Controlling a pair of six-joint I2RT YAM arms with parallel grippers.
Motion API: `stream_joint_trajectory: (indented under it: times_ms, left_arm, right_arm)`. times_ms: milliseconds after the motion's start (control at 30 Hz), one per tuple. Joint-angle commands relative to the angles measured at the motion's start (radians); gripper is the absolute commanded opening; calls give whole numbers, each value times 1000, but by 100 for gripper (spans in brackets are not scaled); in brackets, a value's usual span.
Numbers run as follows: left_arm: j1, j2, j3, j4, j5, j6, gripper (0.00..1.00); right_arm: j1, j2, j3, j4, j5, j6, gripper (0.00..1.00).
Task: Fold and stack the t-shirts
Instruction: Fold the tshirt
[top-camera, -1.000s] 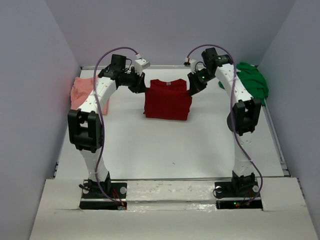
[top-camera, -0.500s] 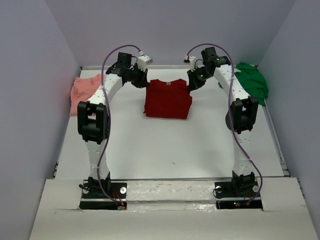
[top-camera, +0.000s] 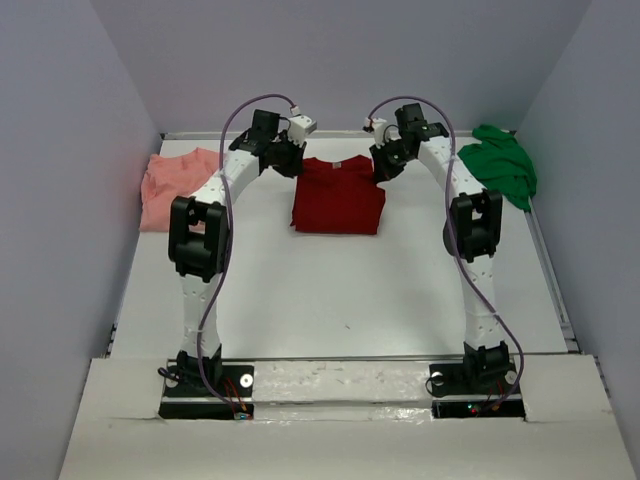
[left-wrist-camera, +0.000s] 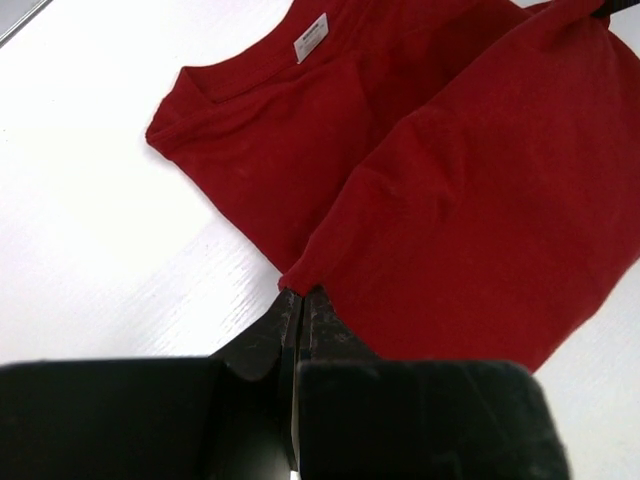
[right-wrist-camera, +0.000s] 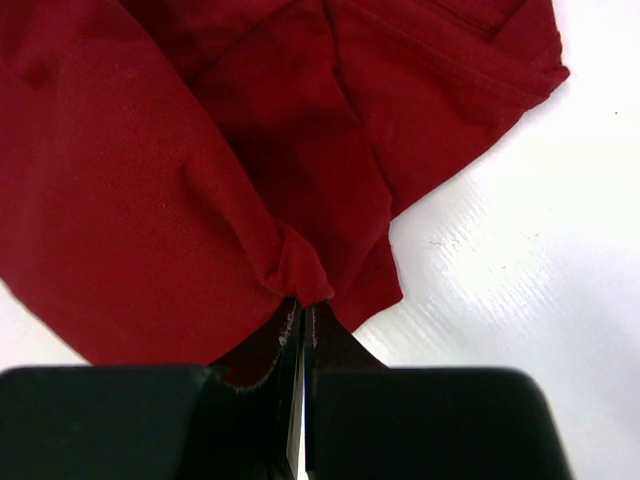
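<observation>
The dark red t-shirt (top-camera: 338, 195) lies folded at the back middle of the table. My left gripper (top-camera: 291, 160) is shut on its lifted fold at the far left corner, near the collar; the left wrist view shows the cloth (left-wrist-camera: 470, 210) pinched at the fingertips (left-wrist-camera: 298, 292). My right gripper (top-camera: 383, 162) is shut on the same fold at the far right corner; the right wrist view shows the cloth (right-wrist-camera: 150, 190) bunched at the tips (right-wrist-camera: 304, 303). The salmon-pink t-shirt (top-camera: 172, 185) lies crumpled at the back left. The green t-shirt (top-camera: 500, 163) lies crumpled at the back right.
The white table (top-camera: 330, 290) is bounded by grey walls on three sides. Both arm bases stand at the near edge (top-camera: 340, 385). A metal rail (top-camera: 548, 270) runs along the table's right side.
Both grippers have moved toward the back wall, carrying the red shirt's fold up toward the collar. The arms have stretched out further.
</observation>
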Motion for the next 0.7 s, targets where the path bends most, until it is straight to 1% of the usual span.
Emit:
stream_joint_trajectory:
  times_ms: [0,300,433,467,567,667]
  left_arm:
    - [-11,15,44,73,-71,-26,0]
    - [-17,74,69,133,-185,-61,0]
    - [-30,84,66,150,-257,-59,0]
    - [-38,86,63,166,-292,-59,0]
    - [-53,83,24,199,-340,-64,0]
    - [-76,84,4,213,-360,-53,0]
  right_arm:
    - [-5,28,61,84,32,-32,0]
    - [-5,41,31,134,84,-58,0]
    - [-5,54,36,144,93,-61,0]
    - [-5,55,36,145,95,-62,0]
    - [-5,64,38,150,95,-61,0]
    - [-5,72,38,154,95,-58,0]
